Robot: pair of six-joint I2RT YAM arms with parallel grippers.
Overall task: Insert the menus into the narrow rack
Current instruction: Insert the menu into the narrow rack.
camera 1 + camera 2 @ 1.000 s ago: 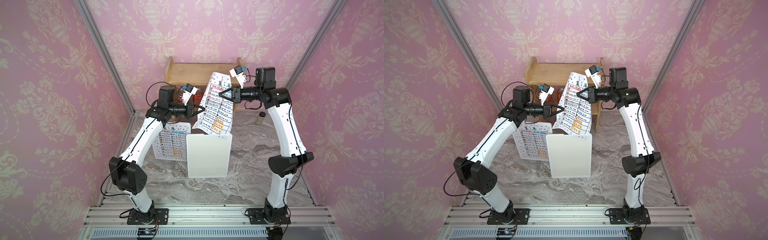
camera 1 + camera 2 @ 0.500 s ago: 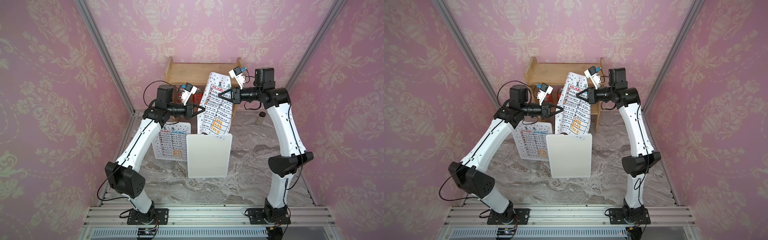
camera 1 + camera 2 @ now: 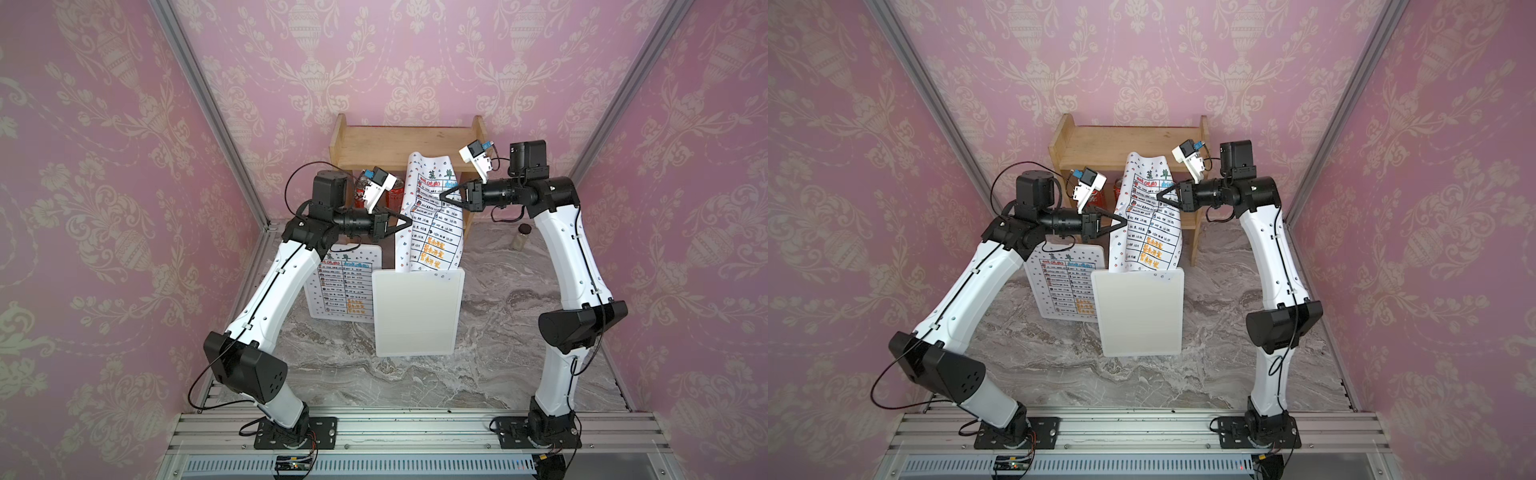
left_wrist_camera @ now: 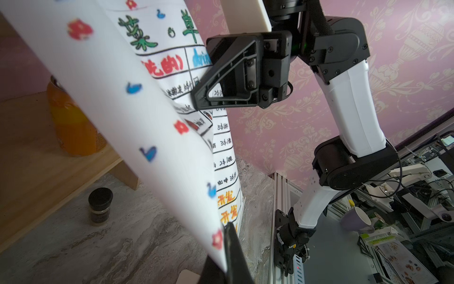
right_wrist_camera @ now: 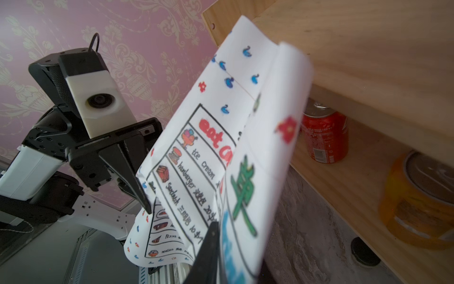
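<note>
At the middle of the marble counter (image 3: 498, 353) stands a plain white narrow rack (image 3: 417, 316), its flat face turned toward the front edge. One menu (image 3: 432, 232) rises out of the rack's top opening, with its bottom edge tucked just inside. This sheet is white, with a green title, a black-ruled table, orange text low down and small red and blue dots along its border. It curves and buckles as it reaches up toward the back edge of the counter.

The left gripper (image 3: 409, 222) comes in from the left and is closed on the sheet's left border, about halfway up. The right gripper (image 3: 442, 196) meets the sheet higher up from the right, near the table's top rows. Its fingertips touch the paper, but I cannot tell whether they are clamping it or have let go.

The second menu (image 3: 345, 286) sits on the counter just left of the rack, under the left arm. Its right edge is hidden behind the rack, and neither gripper touches it.

Along the back edge stands a wooden shelf (image 3: 407, 143). A red can (image 3: 395, 195) and an orange can (image 4: 71, 118) sit on its lower board, behind the raised sheet. A small jar with a dark lid (image 3: 523, 237) stands on the counter beside the shelf's right leg, near the back right corner.
</note>
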